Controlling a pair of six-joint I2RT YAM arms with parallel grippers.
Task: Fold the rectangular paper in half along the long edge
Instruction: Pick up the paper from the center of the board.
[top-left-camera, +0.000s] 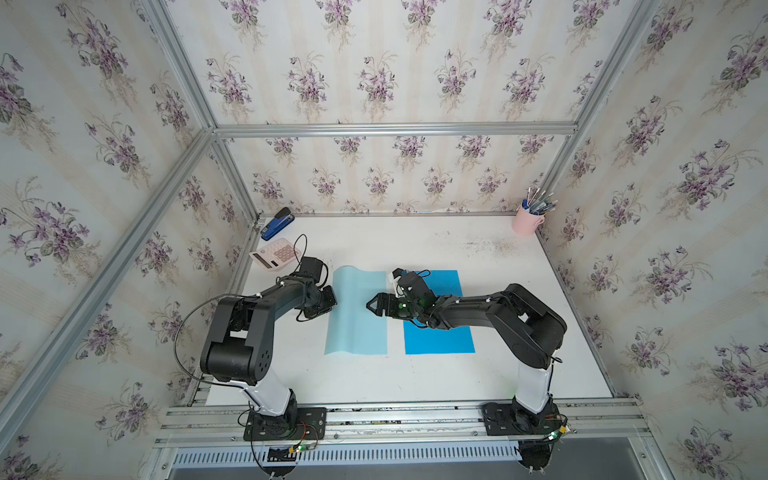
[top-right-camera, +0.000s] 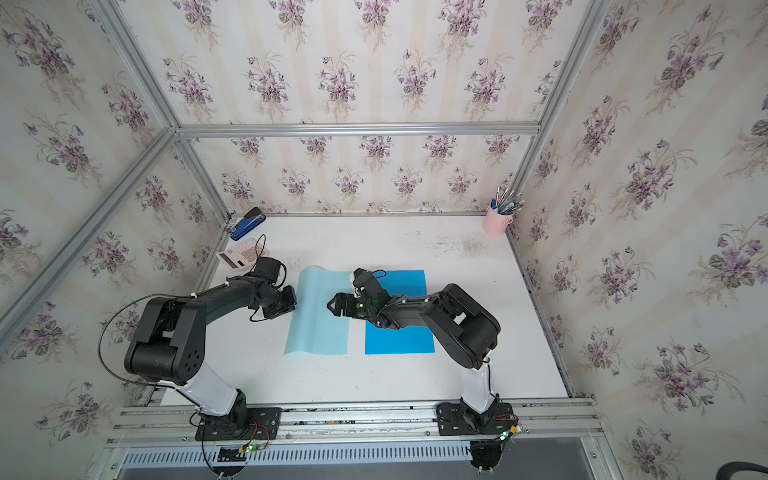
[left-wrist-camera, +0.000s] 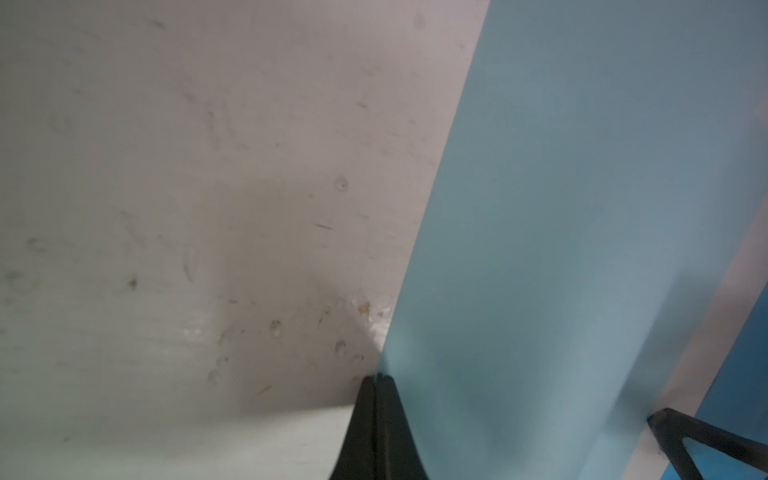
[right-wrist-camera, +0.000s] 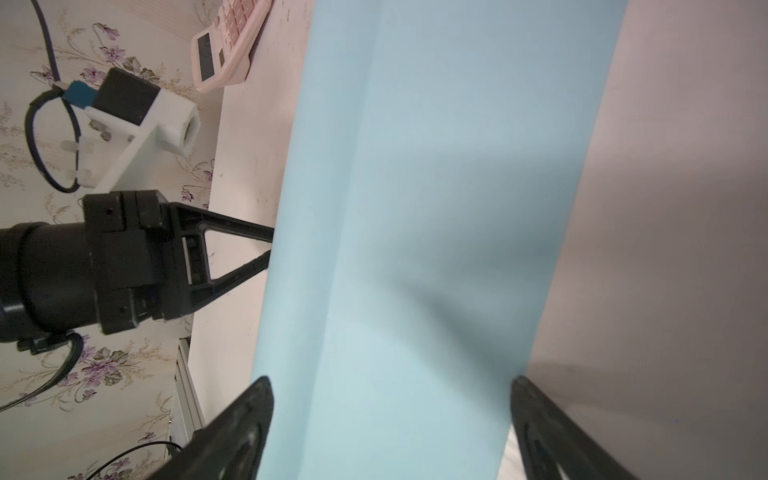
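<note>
Two robot arms reach inward over a white worktop in both top views. Between them lies the pale blue paper, with its long axis running from near to far. The left claw is closed on the middle of the paper's left long edge. That edge curls up off the worktop, while the right long edge lies flat. The right claw points left and hovers over the paper's right part, jaws spread wide and holding nothing. Just right of the paper, with a strip of bare worktop between them, a bright blue sheet lies flat under the right arm. A calculator and a stapler sit close together at the back left, a cup of pens at the back right.

Left wrist view: the left claw has its fingers pressed together on the edge of the pale blue paper, which rises away from the tip.

Right wrist view: the right claw is open, and the pale blue paper fills the space between its spread fingers. Whether they touch it is unclear. The left claw meets the lifted edge.

The fold likely depends on carrying the held left edge rightward, across the long axis, onto the flat right edge. The left arm has that edge; the right arm looks placed to press.
</note>
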